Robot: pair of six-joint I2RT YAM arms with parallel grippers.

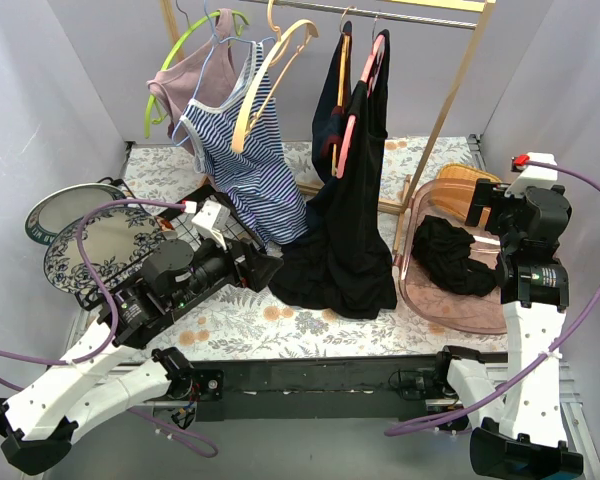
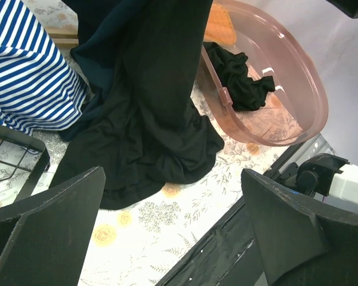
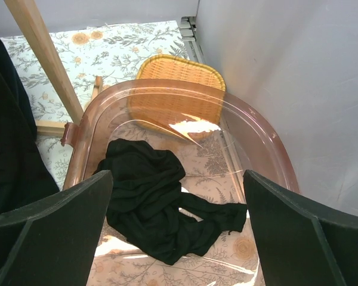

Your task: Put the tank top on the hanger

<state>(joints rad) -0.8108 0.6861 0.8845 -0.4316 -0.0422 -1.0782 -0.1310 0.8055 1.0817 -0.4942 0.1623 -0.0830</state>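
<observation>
The black tank top (image 1: 455, 258) lies crumpled in a translucent pink tub (image 1: 417, 290) at the right; it also shows in the left wrist view (image 2: 235, 77) and the right wrist view (image 3: 149, 202). The cream hanger (image 1: 267, 85) with a gold hook hangs bare and tilted on the rail at the back. My right gripper (image 1: 488, 215) is open and empty above the tub, its fingers (image 3: 48, 232) still well above the top. My left gripper (image 1: 268, 270) is open and empty over the table near the hem of a hanging black garment (image 2: 155, 119).
On the wooden rack (image 1: 460, 70) hang a lime-green hanger with a mauve top (image 1: 195, 75), a blue-and-white striped tank top (image 1: 250, 160), and black garments on orange and pink hangers (image 1: 355, 100). A wicker basket (image 1: 467, 190) stands behind the tub. Two plates (image 1: 95, 245) and a black wire basket (image 1: 215, 225) are at the left.
</observation>
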